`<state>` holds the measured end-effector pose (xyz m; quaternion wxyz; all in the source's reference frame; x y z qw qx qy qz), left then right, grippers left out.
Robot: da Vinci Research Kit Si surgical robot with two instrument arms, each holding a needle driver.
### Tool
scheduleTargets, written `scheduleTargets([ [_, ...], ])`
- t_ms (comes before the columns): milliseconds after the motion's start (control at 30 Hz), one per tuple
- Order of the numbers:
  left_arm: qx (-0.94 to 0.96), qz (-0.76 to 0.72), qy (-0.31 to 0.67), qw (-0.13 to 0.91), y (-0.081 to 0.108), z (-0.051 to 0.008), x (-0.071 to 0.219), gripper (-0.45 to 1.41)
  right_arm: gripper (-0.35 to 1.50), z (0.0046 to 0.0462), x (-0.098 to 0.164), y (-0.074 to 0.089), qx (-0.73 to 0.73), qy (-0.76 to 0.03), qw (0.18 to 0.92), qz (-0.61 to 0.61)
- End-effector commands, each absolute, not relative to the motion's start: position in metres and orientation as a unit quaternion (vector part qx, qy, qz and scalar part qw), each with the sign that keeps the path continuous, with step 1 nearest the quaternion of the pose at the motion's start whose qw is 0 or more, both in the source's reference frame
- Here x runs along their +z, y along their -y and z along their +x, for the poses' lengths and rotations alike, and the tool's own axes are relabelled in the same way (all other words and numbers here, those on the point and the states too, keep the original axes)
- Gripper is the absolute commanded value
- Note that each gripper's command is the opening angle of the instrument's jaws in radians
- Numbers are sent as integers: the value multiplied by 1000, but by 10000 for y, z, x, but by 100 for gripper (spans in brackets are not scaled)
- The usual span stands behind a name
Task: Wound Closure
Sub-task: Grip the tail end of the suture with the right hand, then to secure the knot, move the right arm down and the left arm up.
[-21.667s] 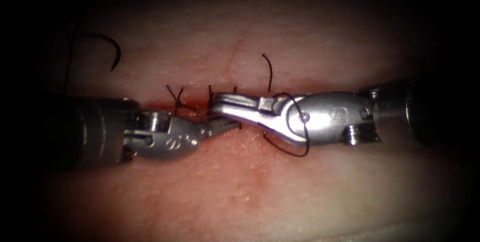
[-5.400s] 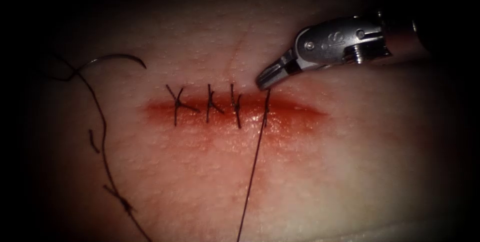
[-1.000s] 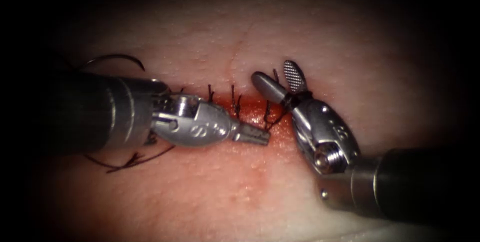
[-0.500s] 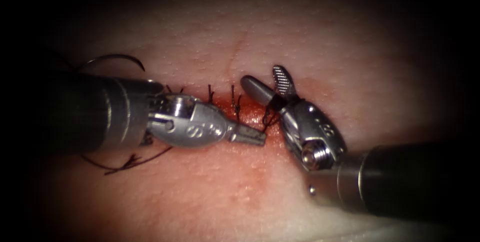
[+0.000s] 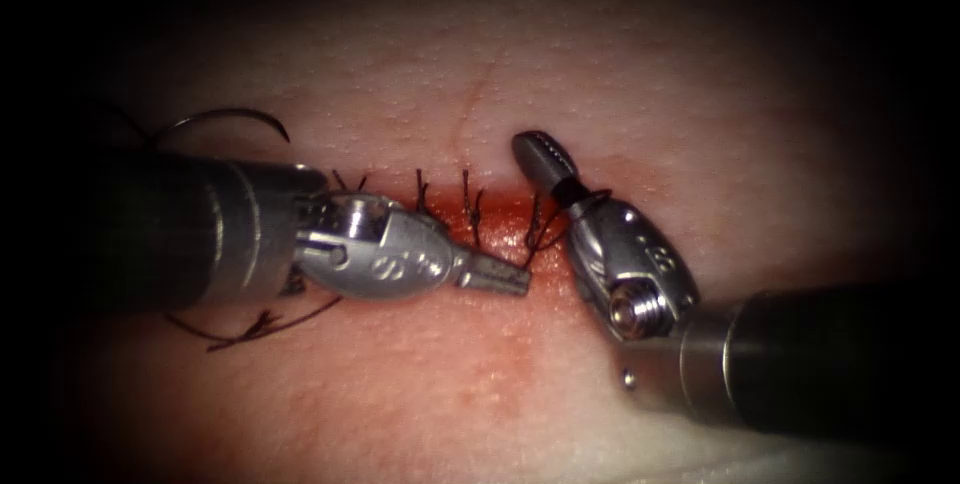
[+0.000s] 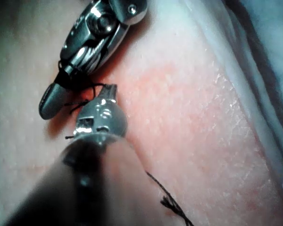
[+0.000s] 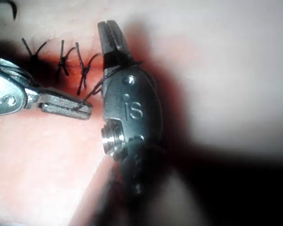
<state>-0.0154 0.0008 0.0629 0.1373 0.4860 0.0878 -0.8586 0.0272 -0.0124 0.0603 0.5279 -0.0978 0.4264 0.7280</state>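
You are closing the right steel tool's (image 5: pixel 541 153) jaws on the dark thread (image 5: pixel 572 199), open a moment ago, while the left steel tool (image 5: pixel 498 277) is gripping its end at the fourth stitch (image 5: pixel 534 229), curved needle (image 5: pixel 232 119) lying free.

From my console the tissue (image 5: pixel 600 74) is the surface carrying everything here. The needle (image 5: pixel 232 119) is lying loose on it, out left of the cut (image 5: pixel 500 214). A cut end of thread (image 5: pixel 262 324) sits on it too, lower left, and red fluid (image 5: pixel 500 344) is smeared around the cut, I think pooling a bit.
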Motion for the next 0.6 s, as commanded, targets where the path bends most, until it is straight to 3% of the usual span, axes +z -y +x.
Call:
scheduleTargets([
  [33,-858,486,-87,138,-10,-158,634,-45,-35,278,609,126,728,-426,529,-95],
  [600,-873,469,-89,101,-97,-141,619,-45,-35,269,592,147,713,-437,539,-106],
])
